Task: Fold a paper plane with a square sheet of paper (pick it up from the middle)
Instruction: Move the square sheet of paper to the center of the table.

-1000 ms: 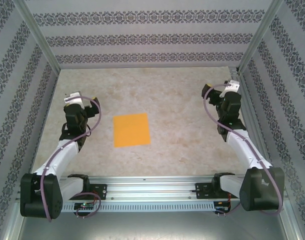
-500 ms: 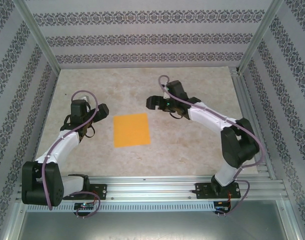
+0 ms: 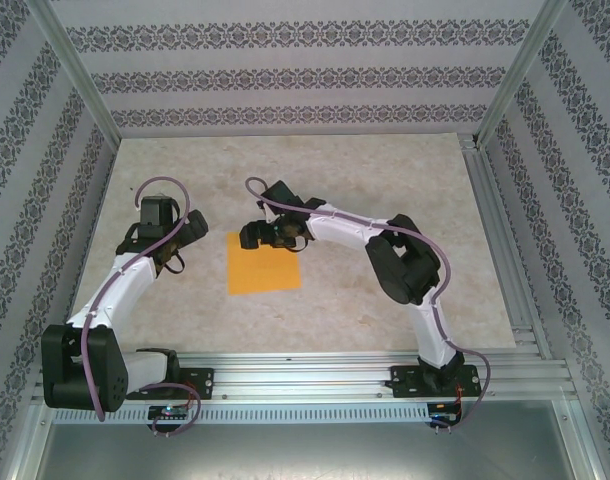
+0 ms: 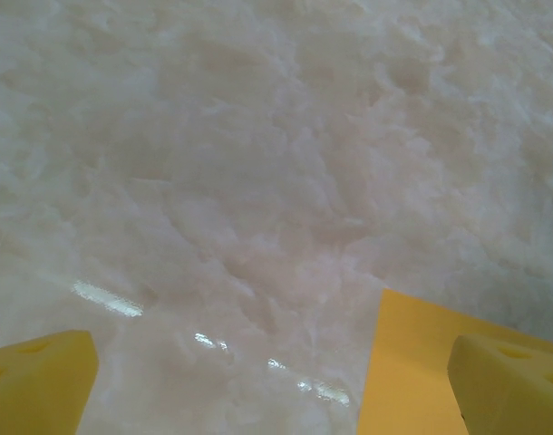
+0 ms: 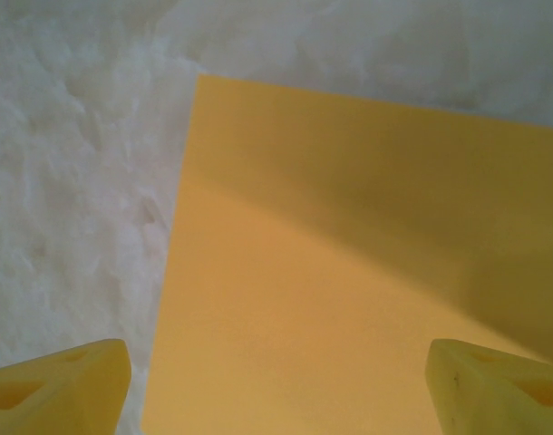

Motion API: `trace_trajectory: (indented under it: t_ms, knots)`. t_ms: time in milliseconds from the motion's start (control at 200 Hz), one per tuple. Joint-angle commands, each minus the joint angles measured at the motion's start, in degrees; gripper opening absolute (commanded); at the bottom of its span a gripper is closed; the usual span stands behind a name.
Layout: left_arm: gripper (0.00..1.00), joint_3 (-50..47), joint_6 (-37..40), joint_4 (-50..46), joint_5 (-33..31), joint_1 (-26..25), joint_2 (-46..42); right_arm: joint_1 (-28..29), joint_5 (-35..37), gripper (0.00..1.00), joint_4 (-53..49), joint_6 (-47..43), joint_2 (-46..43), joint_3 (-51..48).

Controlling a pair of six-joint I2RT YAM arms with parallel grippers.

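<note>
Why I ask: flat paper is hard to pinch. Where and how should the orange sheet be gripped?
Probably its middle, from straight above. The square sheet of paper lies flat on the table with no lifted edge to get under, so a downward pinch bunching the centre seems best. The open right gripper hangs over its far part.
</note>
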Motion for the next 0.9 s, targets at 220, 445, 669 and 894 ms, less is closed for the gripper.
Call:
trace_trajectory:
  t_ms: [220, 445, 669, 894]
  knots:
    - [1.00, 1.0, 2.0, -0.4, 2.6, 0.7, 0.2, 0.8, 1.5, 0.86, -2.9, 0.4, 0.3, -2.5]
    - [1.00, 0.9, 2.3, -0.3, 5.0, 0.7, -0.5, -3.1, 5.5, 0.86, -2.0, -3.3, -8.2, -15.2]
    - [1.00, -0.3, 1.8, 2.7, 8.9, 0.7, -0.5, -8.8, 9.8, 0.86, -9.3, -11.1, -13.0, -19.1]
    - [1.00, 1.3, 1.1, 3.0, 10.5, 0.6, 0.3, -6.1, 24.1, 0.86, -21.0, -7.5, -13.7, -9.6]
